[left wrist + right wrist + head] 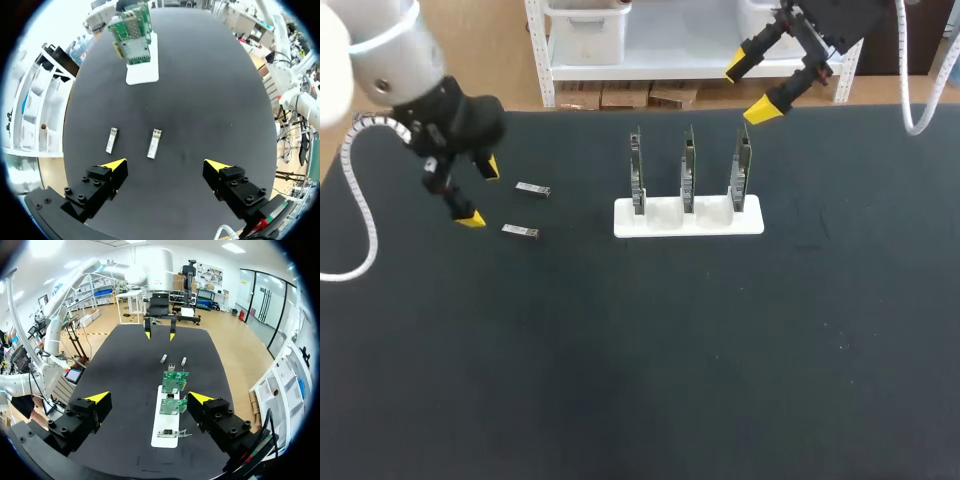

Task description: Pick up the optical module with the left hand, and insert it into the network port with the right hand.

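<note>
Left yellow-tipped gripper wide open; two small silver metal optical modules just ahead. Centre on one, descend straight, pinch long sides. Right gripper open near white stand of green network cards

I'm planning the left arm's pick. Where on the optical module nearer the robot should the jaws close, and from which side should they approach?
Probably mid-length on the near optical module, jaws across its two long sides, coming straight down. It is a slim bar lying flat on the table, so above is the open way in; the open left gripper is lined up across its width.
</note>
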Controlling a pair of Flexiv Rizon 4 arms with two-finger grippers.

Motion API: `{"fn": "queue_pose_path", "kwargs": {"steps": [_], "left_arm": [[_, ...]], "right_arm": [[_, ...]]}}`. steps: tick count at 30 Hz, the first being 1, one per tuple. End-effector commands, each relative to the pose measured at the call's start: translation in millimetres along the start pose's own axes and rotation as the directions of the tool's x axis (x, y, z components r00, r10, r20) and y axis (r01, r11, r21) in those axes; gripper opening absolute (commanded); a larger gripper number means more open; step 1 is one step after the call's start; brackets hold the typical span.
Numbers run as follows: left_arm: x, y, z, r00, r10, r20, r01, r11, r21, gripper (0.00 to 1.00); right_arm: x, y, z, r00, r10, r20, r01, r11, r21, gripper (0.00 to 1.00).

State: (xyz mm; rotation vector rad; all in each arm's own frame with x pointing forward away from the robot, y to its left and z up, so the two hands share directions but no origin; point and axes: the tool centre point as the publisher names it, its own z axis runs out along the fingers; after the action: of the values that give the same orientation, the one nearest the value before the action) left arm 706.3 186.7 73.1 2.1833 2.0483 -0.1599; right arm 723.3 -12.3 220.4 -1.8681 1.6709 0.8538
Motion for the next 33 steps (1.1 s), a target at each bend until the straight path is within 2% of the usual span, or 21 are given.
{"fn": "queue_pose_path", "kwargs": {"steps": [1, 11, 23, 27, 33], "left_arm": [[-1.1, -9.7, 5.9, 0.999, -0.015, -0.028, 0.015, 1.0, -0.02, 1.0], [5.1, 4.6, 34.0, 0.999, -0.035, 0.003, 0.035, 0.999, 0.016, 1.0], [-15.7, 10.4, 38.8, 0.998, 0.028, -0.063, -0.028, 1.0, 0.0, 1.0], [-8.6, 9.4, 42.4, 0.995, 0.029, -0.093, -0.03, 0.999, -0.013, 1.0], [-1.2, 4.9, 50.3, 0.993, 0.031, -0.114, -0.029, 0.999, 0.019, 1.0]], "right_arm": [[0.3, 2.4, 0.1, 1.0, 0.0, 0.001, 0.0, 1.0, 0.006, 1.0], [0.3, 2.4, 0.1, 1.0, 0.0, 0.001, 0.0, 1.0, 0.006, 1.0], [0.3, 2.4, 0.1, 1.0, 0.0, 0.001, 0.0, 1.0, 0.006, 1.0], [0.3, 2.4, 0.1, 1.0, 0.0, 0.001, 0.0, 1.0, 0.006, 1.0], [0.3, 2.4, 0.1, 1.0, 0.0, 0.001, 0.0, 1.0, 0.006, 1.0]]}}
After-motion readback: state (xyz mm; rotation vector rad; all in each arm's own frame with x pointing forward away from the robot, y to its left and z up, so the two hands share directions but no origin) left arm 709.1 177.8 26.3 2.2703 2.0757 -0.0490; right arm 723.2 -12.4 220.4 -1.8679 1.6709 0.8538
